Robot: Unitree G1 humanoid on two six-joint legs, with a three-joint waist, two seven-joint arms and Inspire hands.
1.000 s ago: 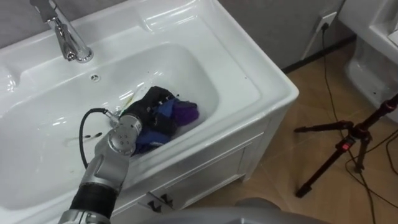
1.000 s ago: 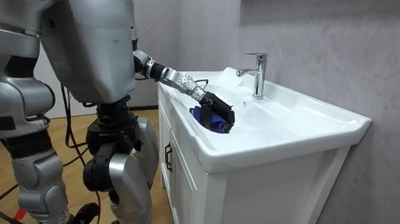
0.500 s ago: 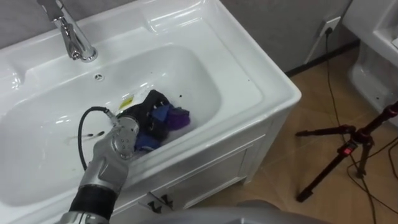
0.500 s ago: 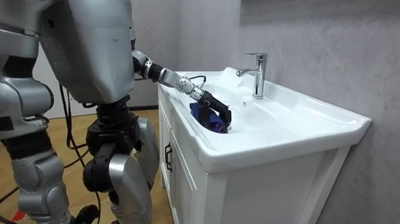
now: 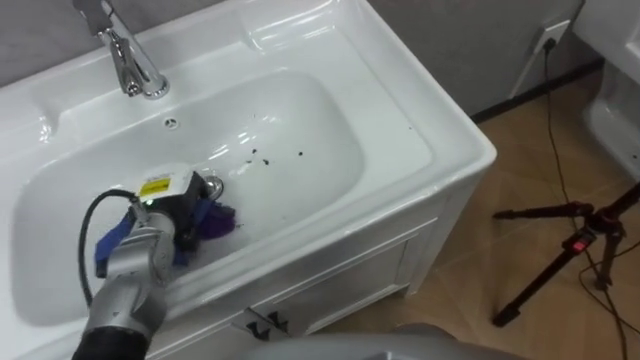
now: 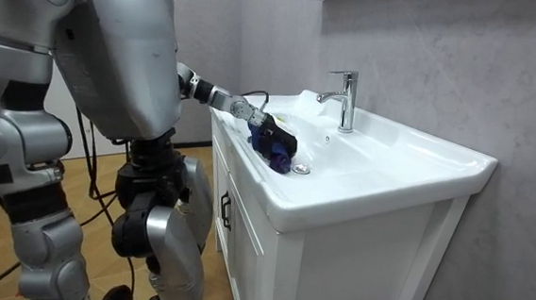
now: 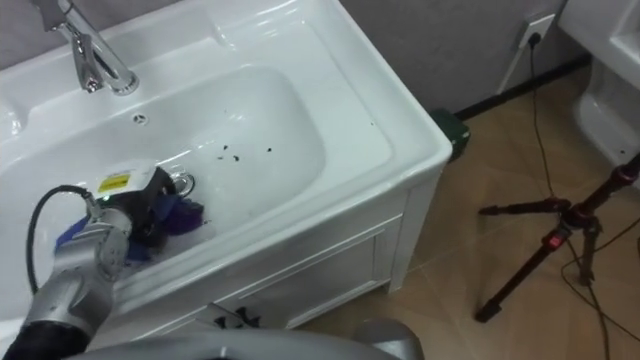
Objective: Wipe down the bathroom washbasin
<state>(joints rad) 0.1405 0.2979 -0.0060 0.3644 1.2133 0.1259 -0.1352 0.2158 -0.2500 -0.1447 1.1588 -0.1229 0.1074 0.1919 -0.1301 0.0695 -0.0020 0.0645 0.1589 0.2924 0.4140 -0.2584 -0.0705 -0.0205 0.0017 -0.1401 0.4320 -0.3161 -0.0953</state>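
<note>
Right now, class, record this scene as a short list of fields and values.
place: white basin
left hand: in the bowl, curled on the cloth
cloth: blue and purple, bunched beside the drain
dirt: dark specks right of the drain
faucet: at the back rim

Grey textured wall behind a white cabinet. Wooden floor at three o'clock bears a black tripod.

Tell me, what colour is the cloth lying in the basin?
Blue and purple; the cloth shows best in the left eye view.
</note>
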